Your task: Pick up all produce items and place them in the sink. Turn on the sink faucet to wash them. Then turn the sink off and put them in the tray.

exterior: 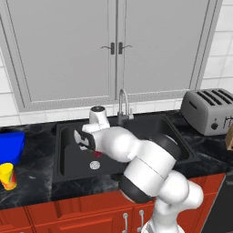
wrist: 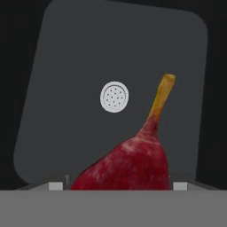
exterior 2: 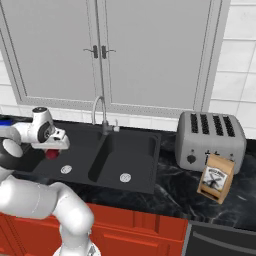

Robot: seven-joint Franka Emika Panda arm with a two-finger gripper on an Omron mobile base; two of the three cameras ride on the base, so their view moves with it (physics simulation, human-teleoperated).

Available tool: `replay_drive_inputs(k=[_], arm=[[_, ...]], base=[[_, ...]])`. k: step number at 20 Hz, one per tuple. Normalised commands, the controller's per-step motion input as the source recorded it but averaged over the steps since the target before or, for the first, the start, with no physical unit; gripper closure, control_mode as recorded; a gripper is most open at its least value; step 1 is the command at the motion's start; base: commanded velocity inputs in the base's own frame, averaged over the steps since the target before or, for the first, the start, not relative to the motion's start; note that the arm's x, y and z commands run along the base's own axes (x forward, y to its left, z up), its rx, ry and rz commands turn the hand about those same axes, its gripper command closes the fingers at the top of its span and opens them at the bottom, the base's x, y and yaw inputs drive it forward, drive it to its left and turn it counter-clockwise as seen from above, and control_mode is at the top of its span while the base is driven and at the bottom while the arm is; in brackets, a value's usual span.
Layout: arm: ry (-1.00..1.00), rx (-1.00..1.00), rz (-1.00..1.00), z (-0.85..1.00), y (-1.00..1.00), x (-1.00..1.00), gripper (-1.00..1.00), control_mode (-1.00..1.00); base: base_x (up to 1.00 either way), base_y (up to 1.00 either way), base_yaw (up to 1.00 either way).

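Observation:
My gripper (exterior 2: 51, 148) hangs over the left basin of the black double sink (exterior 2: 135, 150), shut on the produce item (exterior 2: 51, 154), a dark-red fruit with a yellow-brown stem. In the hand view the fruit (wrist: 128, 164) sits between the fingertips of the gripper (wrist: 117, 186), above the basin floor and its round silver drain (wrist: 115, 97). From the left base view the gripper (exterior: 93, 149) and a bit of red fruit (exterior: 97, 154) show over the sink (exterior: 73, 159). The grey gooseneck faucet (exterior: 123, 102) stands behind the divider. The blue tray (exterior: 9, 145) rests on the counter at far left.
A yellow cup with a red band (exterior: 7, 176) stands in front of the tray. A silver toaster (exterior 2: 212, 135) and a brown paper bag (exterior 2: 216, 177) occupy the counter right of the sink. Grey wall cabinets (exterior: 113, 45) hang above.

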Motion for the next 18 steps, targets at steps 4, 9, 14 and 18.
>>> replay_drive_inputs(k=[4,9,14,18], arm=[[0.07,0.0,0.0,-0.18,-0.09,0.32,1.0,-1.0],[0.07,0.0,0.0,-0.24,0.0,0.37,1.0,-1.0],[0.08,0.0,0.0,-0.27,0.0,0.35,1.0,-1.0],[0.04,-0.01,0.0,-0.28,0.0,0.27,1.0,-1.0]], base=[[0.0,0.0,0.0],[0.0,0.0,0.0],[0.0,0.0,0.0],[0.0,0.0,0.0]])
